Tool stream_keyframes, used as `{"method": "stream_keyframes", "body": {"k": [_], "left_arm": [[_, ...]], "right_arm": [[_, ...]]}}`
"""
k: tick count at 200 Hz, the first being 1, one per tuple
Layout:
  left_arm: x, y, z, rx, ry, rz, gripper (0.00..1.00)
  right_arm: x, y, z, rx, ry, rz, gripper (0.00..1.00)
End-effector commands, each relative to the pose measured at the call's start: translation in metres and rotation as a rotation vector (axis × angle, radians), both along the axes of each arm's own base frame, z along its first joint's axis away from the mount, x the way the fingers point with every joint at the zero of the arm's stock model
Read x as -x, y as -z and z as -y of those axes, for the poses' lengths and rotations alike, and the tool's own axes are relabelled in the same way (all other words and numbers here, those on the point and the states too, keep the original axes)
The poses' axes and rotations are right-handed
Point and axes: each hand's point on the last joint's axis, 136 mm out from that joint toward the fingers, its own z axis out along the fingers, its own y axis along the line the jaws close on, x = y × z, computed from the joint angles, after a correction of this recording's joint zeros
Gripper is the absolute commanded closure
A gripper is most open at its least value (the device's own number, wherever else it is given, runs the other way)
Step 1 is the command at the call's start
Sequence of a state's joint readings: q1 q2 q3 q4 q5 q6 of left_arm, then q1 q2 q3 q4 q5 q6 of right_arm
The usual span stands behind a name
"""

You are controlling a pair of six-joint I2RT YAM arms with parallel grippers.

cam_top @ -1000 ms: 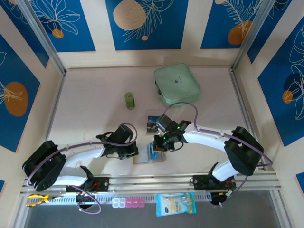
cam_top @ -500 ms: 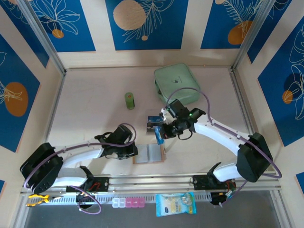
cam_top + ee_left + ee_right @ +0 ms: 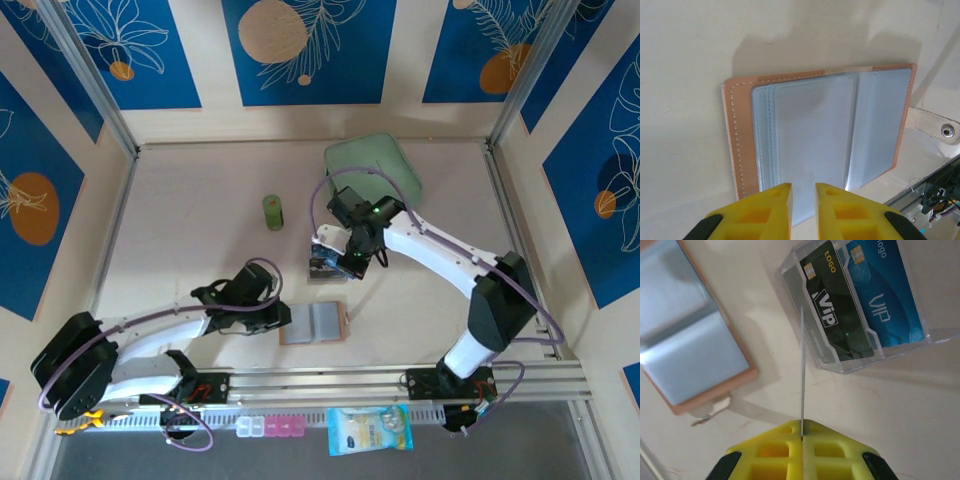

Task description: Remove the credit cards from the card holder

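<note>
Right gripper (image 3: 802,429) swung far, pinching a third card (image 3: 802,365) over the box (image 3: 890,352); left gripper (image 3: 803,189) slightly parted, empty; card holder (image 3: 815,140) seems emptied.

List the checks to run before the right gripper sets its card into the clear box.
1. Right gripper shut firmly on the held card, card edge-on: ok.
2. Held card lined up with a free spot in the clear box: cannot tell.
3. Black card and blue card leaning upright inside the box: ok.
4. Card holder lying open, visible sleeves look empty: ok.
5. Left gripper slightly open at the holder's edge, gripping nothing: ok.
</note>
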State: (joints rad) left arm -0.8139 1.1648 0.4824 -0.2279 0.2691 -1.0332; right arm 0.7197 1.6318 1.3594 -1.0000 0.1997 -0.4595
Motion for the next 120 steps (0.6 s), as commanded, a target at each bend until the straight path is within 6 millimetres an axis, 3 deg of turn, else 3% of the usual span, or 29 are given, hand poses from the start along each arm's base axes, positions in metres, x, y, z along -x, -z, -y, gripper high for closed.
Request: {"method": "stream_keyframes", "body": {"k": [1, 65, 120], "left_arm": [[0.004, 0.005, -0.014, -0.038, -0.014, -0.001, 0.81], [0.004, -0.001, -0.029, -0.032, -0.058, 0.02, 0.8], [0.006, -0.003, -0.041, -0.034, -0.094, 0.028, 0.79]], "right_arm": [[-0.011, -0.005, 0.004, 0.089, -0.163, 0.041, 1.0], [-0.046, -0.008, -0.025, 0.063, -0.24, 0.047, 1.0], [-0.069, 0.001, -0.031, 0.079, -0.253, 0.049, 1.0]]}}
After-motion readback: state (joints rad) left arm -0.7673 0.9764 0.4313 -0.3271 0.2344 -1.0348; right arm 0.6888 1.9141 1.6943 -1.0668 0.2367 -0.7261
